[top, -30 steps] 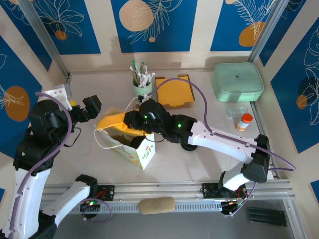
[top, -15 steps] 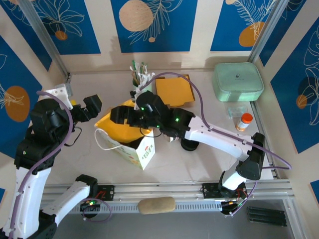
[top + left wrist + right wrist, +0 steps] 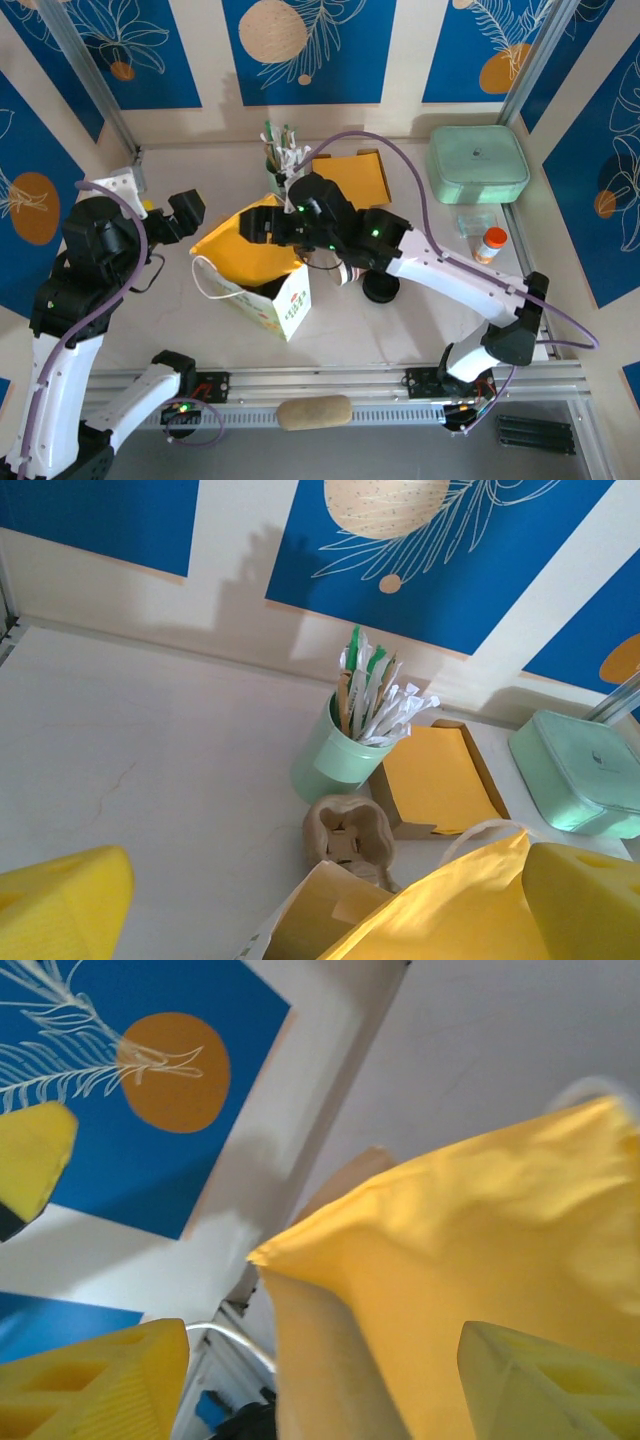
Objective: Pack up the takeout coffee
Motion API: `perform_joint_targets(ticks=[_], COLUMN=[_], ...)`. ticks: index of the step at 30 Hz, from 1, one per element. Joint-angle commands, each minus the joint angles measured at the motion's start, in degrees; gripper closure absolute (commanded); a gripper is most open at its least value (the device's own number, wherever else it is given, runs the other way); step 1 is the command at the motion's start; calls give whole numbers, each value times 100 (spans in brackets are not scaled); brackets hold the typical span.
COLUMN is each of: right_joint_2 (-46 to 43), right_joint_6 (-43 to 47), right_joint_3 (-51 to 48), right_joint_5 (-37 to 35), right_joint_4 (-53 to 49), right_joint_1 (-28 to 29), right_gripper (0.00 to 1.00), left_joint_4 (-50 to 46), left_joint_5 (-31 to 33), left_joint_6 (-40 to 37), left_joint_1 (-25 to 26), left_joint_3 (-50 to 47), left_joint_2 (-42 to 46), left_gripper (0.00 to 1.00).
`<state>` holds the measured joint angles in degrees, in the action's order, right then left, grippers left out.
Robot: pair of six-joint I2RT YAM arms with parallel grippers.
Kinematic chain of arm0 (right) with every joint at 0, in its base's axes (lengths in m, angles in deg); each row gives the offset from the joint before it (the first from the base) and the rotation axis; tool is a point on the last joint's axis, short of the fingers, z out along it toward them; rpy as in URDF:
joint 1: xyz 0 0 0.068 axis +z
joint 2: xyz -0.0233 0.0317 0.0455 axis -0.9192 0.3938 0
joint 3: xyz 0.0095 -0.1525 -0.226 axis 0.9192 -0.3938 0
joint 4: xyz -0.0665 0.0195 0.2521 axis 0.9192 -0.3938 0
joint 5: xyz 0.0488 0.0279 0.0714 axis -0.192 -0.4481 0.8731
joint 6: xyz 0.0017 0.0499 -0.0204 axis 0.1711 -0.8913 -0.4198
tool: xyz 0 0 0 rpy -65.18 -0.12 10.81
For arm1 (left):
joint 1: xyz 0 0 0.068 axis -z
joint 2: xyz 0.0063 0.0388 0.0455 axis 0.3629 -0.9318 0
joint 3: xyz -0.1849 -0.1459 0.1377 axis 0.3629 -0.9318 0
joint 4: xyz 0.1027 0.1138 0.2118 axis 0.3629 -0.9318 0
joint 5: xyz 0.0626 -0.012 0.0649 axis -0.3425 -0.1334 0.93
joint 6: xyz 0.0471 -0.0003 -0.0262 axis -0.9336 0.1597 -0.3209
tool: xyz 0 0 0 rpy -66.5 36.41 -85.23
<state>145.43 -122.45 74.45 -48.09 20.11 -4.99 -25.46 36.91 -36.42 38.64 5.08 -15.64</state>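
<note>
The right gripper (image 3: 258,224) has its yellow fingers (image 3: 100,1385) set well apart and holds nothing. The crumpled yellow paper sheet in the mouth of the white printed paper bag (image 3: 245,260) lies in the gap between them, and as far as the right wrist view tells, neither finger presses on it. I judge it is placed at the bag's mouth to spread or steady it, since a slack mouth would snag a cup on the way in.

Behind the gripper, tucked under its own forearm, the white paper takeout cup (image 3: 344,273) shows little more than its banded rim. It sits outside the bag, just beside the bag's wall, and I cannot tell whether it stands upright. A little further back along the same arm, the black round lid (image 3: 380,291) rests on the table apart from the cup. So the coffee looks neither lidded nor packed yet.

Across the bag from the right gripper, the left gripper (image 3: 187,213) hovers with its fingers spread fully and empty. It is probably kept there to catch the bag's other edge once it is needed.

Ahead of its fingers, just past the bag, sits the brown moulded-pulp cup carrier (image 3: 348,830). Beyond that are the mint-green cup of wrapped utensils (image 3: 338,762) and the flat kraft box with a yellow top (image 3: 440,780). Farthest out, to its right, is the mint-green lidded container (image 3: 585,770).
</note>
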Motion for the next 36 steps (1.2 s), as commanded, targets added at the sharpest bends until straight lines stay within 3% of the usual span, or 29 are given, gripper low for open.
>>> perform_joint_targets(ticks=[1, 12, 17, 20, 25, 32, 35, 36], right_joint_2=[-257, 31, 12, -40, -68, 268, 418, 442], right_joint_6=[335, 386, 398, 422, 509, 364, 301, 320], right_joint_3=[-151, -277, -321, -334, -299, -504, -608, -569], right_joint_5=[-386, 283, 458, 557, 850, 865, 982, 1015], right_joint_4=[-461, -676, -605, -572, -488, -400, -333, -354], right_joint_1=[-90, -338, -359, -355, -288, -1, 1, -3], right_gripper=[28, 33, 56, 75, 94, 100, 99, 94], left_joint_4=[145, 207, 236, 255, 273, 308, 312, 313], left_joint_5=[-104, -122, -122, -123, -112, -138, -155, -163], left_joint_6=[63, 105, 114, 109, 105, 121, 123, 134], left_joint_1=[-49, -49, -42, -47, -46, -49, -47, -48], left_joint_3=[21, -49, -93, -110, -124, -172, -181, -181], left_joint_2=[-15, -48, -48, -40, -35, -23, -14, -13], left_gripper=[1, 1, 1, 0, 1, 0, 1, 0])
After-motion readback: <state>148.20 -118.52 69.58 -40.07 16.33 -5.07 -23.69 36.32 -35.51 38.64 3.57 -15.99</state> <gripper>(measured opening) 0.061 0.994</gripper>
